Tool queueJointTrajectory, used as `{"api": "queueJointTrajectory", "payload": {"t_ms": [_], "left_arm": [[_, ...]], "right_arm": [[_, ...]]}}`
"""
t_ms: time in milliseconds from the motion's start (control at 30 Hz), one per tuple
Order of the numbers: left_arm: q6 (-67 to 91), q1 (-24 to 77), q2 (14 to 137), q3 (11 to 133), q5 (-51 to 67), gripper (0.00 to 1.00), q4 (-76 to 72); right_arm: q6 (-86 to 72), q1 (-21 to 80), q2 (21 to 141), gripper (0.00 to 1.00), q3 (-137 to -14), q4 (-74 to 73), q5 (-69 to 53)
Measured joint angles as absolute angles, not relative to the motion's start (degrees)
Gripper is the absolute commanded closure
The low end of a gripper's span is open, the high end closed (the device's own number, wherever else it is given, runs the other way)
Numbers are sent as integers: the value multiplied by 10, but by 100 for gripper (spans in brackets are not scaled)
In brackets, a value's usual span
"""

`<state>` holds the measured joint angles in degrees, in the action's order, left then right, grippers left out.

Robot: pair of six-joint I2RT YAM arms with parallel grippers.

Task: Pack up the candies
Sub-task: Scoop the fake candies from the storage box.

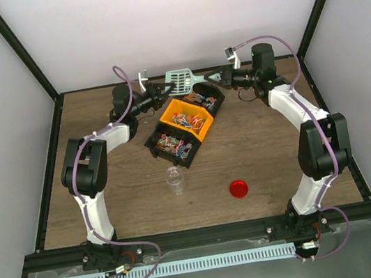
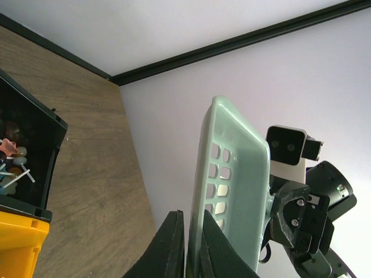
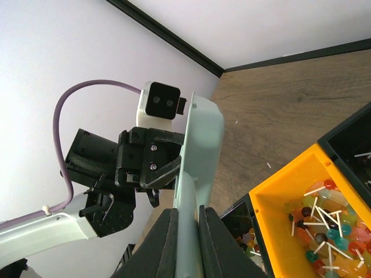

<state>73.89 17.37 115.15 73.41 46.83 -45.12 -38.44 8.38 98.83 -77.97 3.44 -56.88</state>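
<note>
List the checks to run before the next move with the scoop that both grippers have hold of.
1. Left gripper shut on the head of the teal scoop: ok.
2. Right gripper closed on the scoop's handle: ok. How firmly it grips: cannot tell.
3. Scoop loaded: not ok, nothing shows in it.
4. Candies at hand in the yellow bin: ok.
5. Clear jar upright, red lid off and lying apart from it: ok.
</note>
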Motion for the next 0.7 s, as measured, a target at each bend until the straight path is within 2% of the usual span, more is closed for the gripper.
{"api": "queueJointTrajectory", "payload": {"t_ms": [167, 300, 367, 533, 700], "left_arm": [[738, 174, 1152, 735, 469, 95, -451], [743, 174, 1153, 736, 471, 62, -454], [750, 174, 1154, 738, 472, 51, -457], [758, 174, 1154, 738, 475, 37, -469], [761, 162, 1154, 725, 477, 32, -482]], "right_arm": [[-387, 84, 988, 99, -780, 34, -570], [-397, 84, 988, 99, -780, 34, -571], [-408, 84, 988, 99, -779, 36, -573], [-454, 83, 985, 99, -763, 61, -561], [-495, 70, 969, 99, -736, 73, -517]]}}
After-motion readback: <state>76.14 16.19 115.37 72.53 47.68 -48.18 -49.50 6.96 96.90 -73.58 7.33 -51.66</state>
